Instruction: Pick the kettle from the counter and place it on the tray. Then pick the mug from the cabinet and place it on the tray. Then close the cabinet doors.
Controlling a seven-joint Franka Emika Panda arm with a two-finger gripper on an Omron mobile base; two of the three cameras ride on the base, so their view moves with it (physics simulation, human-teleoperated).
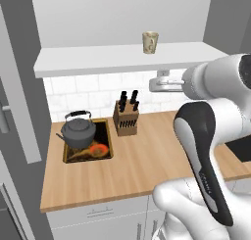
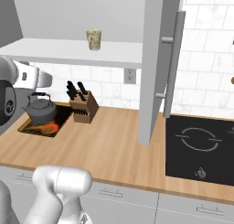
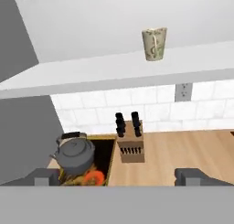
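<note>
Gripper (image 3: 118, 176) spread wide, nothing held; fingertips (image 3: 47, 178) far apart at bottom of hand view, aimed up toward mug (image 3: 154, 44), prob. lining up the next pick. Mug upright on cabinet (image 1: 98, 63) shelf, well apart from gripper. Kettle (image 1: 78, 130) sits in tray (image 1: 109, 136) on counter (image 1: 142, 165), so that part looks done. Knife block (image 1: 126, 117) just beside tray. Cabinet door (image 2: 157, 67) open, cuts off wall behind. Mug handle hard to make out; tray pattern mostly under kettle.
</note>
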